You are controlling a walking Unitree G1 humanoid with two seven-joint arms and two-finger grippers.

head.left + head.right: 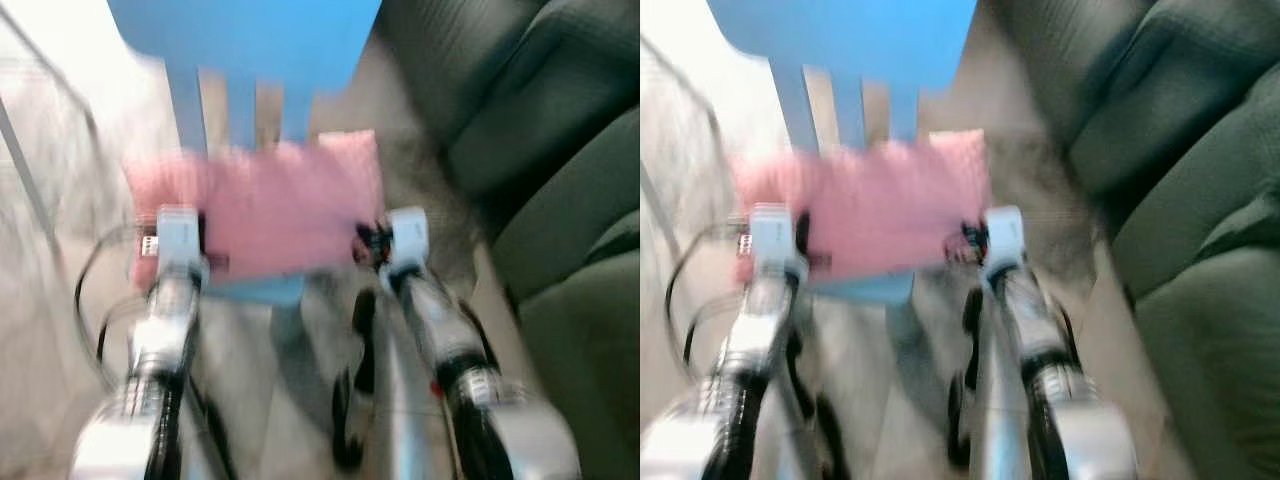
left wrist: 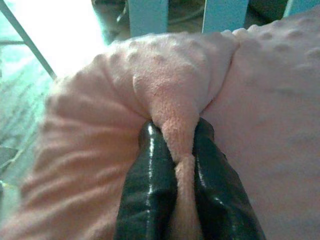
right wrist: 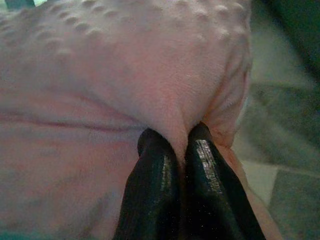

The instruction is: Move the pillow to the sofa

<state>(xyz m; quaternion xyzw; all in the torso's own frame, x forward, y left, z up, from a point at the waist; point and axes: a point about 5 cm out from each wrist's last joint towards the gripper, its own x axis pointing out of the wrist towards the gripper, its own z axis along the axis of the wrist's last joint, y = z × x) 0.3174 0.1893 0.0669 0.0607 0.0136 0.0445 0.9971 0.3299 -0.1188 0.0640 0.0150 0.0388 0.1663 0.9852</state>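
A pink dotted pillow (image 1: 270, 205) hangs between my two arms, in front of a blue chair (image 1: 250, 50). My left gripper (image 2: 175, 145) is shut on a fold at the pillow's (image 2: 150, 90) left edge. At the right edge my right gripper (image 3: 181, 142) pinches a fold of the pillow (image 3: 100, 75), shut as well. The dark green sofa (image 1: 540, 150) stands to the right of the pillow. Both eye views are blurred by motion.
The blue chair's back slats stand just behind the pillow. A thin metal frame (image 1: 30, 170) and black cables (image 1: 90, 300) lie to the left. Pale tiled floor (image 1: 300, 400) runs between my arms, with darker tiles (image 1: 420, 170) beside the sofa.
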